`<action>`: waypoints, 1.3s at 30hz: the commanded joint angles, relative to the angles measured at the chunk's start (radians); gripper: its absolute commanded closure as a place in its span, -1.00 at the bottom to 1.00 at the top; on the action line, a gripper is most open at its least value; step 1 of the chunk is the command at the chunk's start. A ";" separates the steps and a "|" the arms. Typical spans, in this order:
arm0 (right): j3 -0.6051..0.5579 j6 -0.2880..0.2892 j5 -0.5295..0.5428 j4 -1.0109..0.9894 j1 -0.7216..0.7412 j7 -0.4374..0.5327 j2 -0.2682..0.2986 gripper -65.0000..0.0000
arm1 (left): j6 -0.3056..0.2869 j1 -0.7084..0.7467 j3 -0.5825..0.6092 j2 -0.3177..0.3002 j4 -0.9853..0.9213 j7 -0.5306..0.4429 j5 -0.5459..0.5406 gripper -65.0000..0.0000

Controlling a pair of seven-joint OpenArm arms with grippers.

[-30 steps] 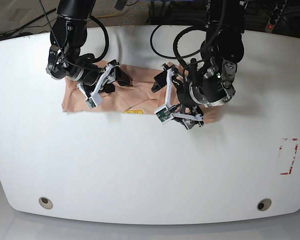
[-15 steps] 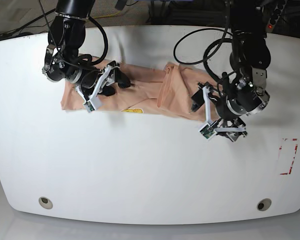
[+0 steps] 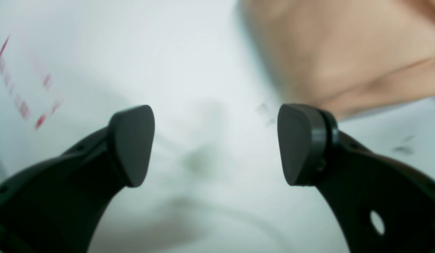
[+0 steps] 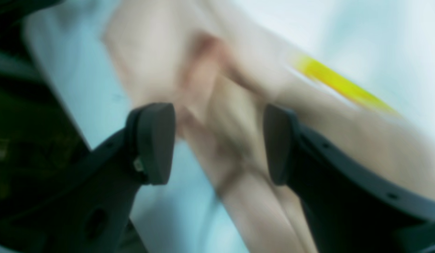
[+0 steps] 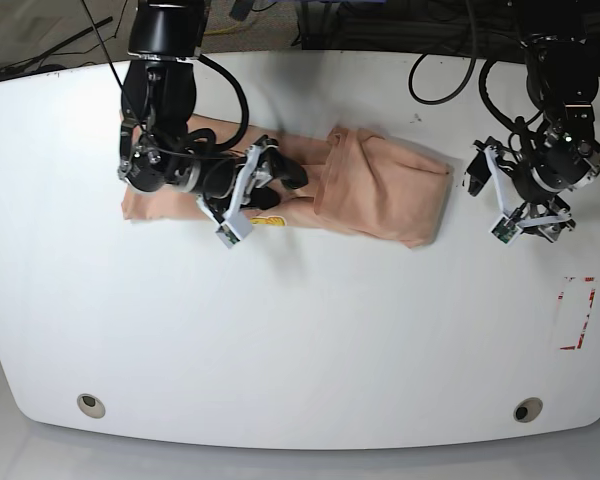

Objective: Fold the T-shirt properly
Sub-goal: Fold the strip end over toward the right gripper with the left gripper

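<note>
The peach-pink T-shirt [image 5: 380, 185] lies across the far half of the white table [image 5: 300, 340], with its right part folded over into a thicker slab. Its yellow print [image 5: 270, 220] peeks out at the near edge and shows in the right wrist view [image 4: 340, 84]. My right gripper [image 5: 278, 188] is open high over the shirt's left half. Its jaws stand either side of a crease in the cloth [image 4: 217, 116]. My left gripper [image 5: 528, 222] is open and empty over bare table, right of the shirt. The shirt's edge [image 3: 336, 52] lies beyond its right finger [image 3: 301, 144].
A red dashed rectangle [image 5: 577, 312] is marked on the table near the right edge; it also shows in the left wrist view [image 3: 20, 88]. Two round holes [image 5: 91, 405] [image 5: 525, 409] sit near the front edge. Cables hang behind the table.
My left gripper has let go of the shirt's right part, now folded over, and moved right, off the cloth. My right gripper has slid right along the shirt, toward the print.
</note>
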 commanded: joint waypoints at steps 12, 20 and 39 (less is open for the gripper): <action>-0.135 0.005 -0.095 -0.277 0.165 0.145 -0.088 -0.17 | 0.002 0.048 -0.137 -0.049 0.019 -0.020 -0.015 -0.57; -0.212 0.005 -0.086 -0.320 0.164 0.234 -0.088 0.44 | 0.002 0.050 -0.140 -0.046 0.019 -0.020 -0.015 -0.57; -0.193 0.005 -0.084 -0.206 0.208 0.125 -0.009 1.00 | 0.002 0.050 -0.079 -0.043 0.019 -0.020 -0.012 -0.57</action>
